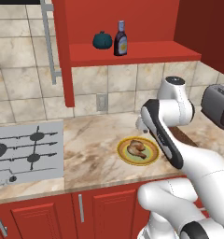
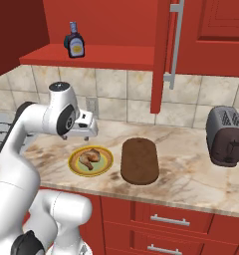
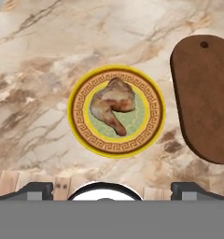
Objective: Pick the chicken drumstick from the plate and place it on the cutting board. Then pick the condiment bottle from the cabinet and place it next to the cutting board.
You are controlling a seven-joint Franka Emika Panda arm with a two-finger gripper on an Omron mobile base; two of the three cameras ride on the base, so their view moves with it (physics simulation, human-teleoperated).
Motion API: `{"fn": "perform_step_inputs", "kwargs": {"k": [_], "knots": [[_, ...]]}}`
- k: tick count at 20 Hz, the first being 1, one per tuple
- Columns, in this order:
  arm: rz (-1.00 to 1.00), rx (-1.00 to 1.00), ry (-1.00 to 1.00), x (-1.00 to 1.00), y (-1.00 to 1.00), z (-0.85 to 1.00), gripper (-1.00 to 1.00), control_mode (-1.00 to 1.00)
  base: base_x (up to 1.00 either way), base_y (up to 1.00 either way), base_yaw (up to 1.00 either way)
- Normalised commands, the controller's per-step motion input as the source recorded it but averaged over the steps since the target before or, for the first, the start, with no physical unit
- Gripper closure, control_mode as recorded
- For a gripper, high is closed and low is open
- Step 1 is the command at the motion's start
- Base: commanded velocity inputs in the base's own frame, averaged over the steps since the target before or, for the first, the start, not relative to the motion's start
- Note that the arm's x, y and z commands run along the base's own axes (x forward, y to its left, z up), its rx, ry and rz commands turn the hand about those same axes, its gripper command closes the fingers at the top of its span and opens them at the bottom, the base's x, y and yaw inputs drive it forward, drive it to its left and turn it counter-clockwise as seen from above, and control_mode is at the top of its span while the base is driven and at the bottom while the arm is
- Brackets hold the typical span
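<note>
The chicken drumstick (image 3: 113,106) lies in the middle of the round yellow-rimmed plate (image 3: 81,135) on the marble counter. Just right of the plate is the dark brown oval cutting board (image 3: 205,98), bare. My gripper (image 3: 115,190) hangs above the plate, open, with nothing between its fingers. From the right base view the hand (image 2: 81,132) sits above the plate (image 2: 105,167) and drumstick (image 2: 89,158), left of the board (image 2: 139,160). The condiment bottle (image 1: 120,39) stands upright on the open red cabinet shelf (image 1: 146,52).
A teal pumpkin-shaped object (image 1: 102,40) sits left of the bottle on the shelf. A toaster (image 2: 226,134) stands at the counter's right end. The stove top (image 1: 25,149) lies at the left. An open cabinet door (image 2: 164,55) hangs above the board.
</note>
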Motion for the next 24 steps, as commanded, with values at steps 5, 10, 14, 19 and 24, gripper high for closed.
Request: {"fn": "perform_step_inputs", "kwargs": {"k": [5, 10, 14, 19, 24], "knots": [[0.02, 0.00, 0.01, 0.00, 0.00, -0.30, -1.00, -1.00, 0.00, 0.00, 0.00], [0.02, 0.00, 0.02, 0.00, 0.00, -0.33, -1.00, -1.00, 0.00, 0.00, 0.00], [0.02, 0.00, 0.01, 0.00, 0.00, -0.31, -1.00, -1.00, 0.00, 0.00, 0.00], [0.01, 0.00, 0.00, 0.00, 0.00, -0.26, -1.00, -1.00, 0.00, 0.00, 0.00], [0.00, 0.00, 0.00, 0.00, 0.00, -0.21, -1.00, -1.00, 0.00, 0.00, 0.00]]}}
